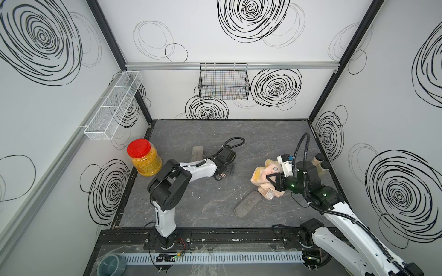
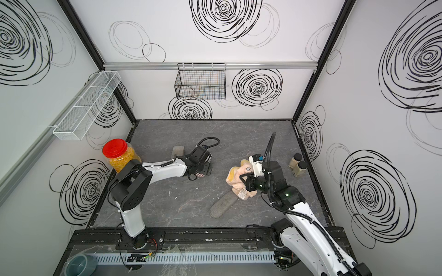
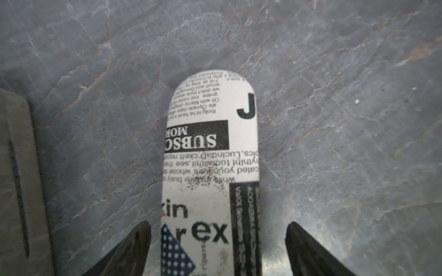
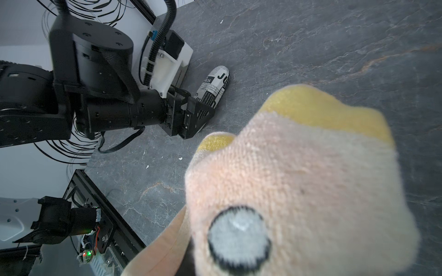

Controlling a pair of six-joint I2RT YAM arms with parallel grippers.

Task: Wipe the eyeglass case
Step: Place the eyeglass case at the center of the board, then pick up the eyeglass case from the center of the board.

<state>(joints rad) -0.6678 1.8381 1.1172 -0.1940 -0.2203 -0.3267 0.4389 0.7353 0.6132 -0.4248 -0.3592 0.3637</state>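
While the right gripper (image 1: 271,179) keeps its fingers closed tight on a bunched peach-and-yellow cloth (image 1: 259,175), both top views show the left gripper (image 1: 224,172) low over the eyeglass case (image 1: 221,176) near the middle of the grey tabletop (image 1: 191,210). The left wrist hides nearly all of the case. A grey pouch (image 1: 247,204) lies just beside the cloth, toward the front. A grey pad (image 1: 197,153) lies beyond the left arm. A red-lidded jar (image 1: 143,159) stands by the left wall and two dark-capped bottles (image 1: 321,162) by the right wall.

From the left wrist, the newsprint-patterned case lies flat on the tabletop between the fingers (image 3: 134,246), which stand wide with a gap on each side. The grey pad lies near the case but apart from it.

From the right wrist, the cloth fills much of the picture and blocks the fingers that hold it. Past it, one finger of the left gripper covers one end of the case, while the rounded other end lies uncovered on the table.
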